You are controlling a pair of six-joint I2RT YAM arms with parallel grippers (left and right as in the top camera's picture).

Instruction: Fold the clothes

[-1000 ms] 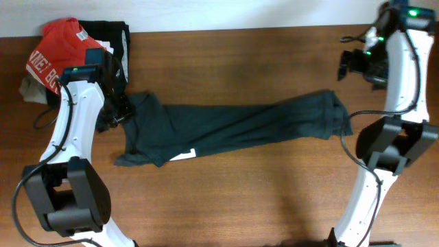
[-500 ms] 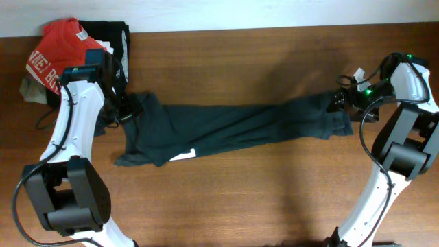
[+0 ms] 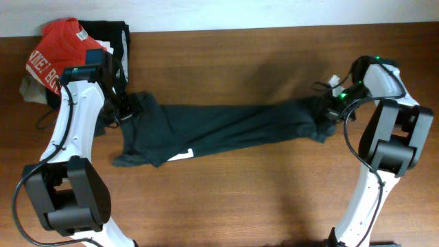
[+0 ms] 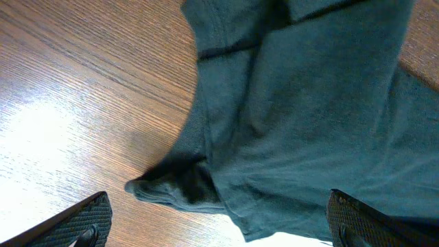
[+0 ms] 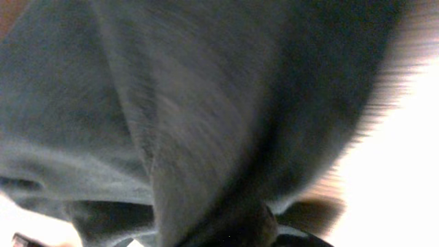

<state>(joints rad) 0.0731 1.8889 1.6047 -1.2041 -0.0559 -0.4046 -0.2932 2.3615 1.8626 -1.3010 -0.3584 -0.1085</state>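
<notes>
The dark T-shirt (image 3: 233, 127) lies stretched in a long band across the middle of the table (image 3: 240, 206). Its long axis runs left to right across the overhead frame, rising a little toward the right. Each arm sits at one end: the left gripper (image 3: 127, 110) at the wider left end, the right gripper (image 3: 329, 110) at the narrow right end, so each is nearest its own end. In the left wrist view the fingers (image 4: 88, 221) stand spread wide with cloth below them. The right wrist view is filled with blurred cloth (image 5: 171, 103), so I cannot tell how its jaws stand. A second ago the right arm was in the upper right corner, clear of the shirt. It has since come down and the right end has bunched leftward, while the left arm has not moved.
</notes>
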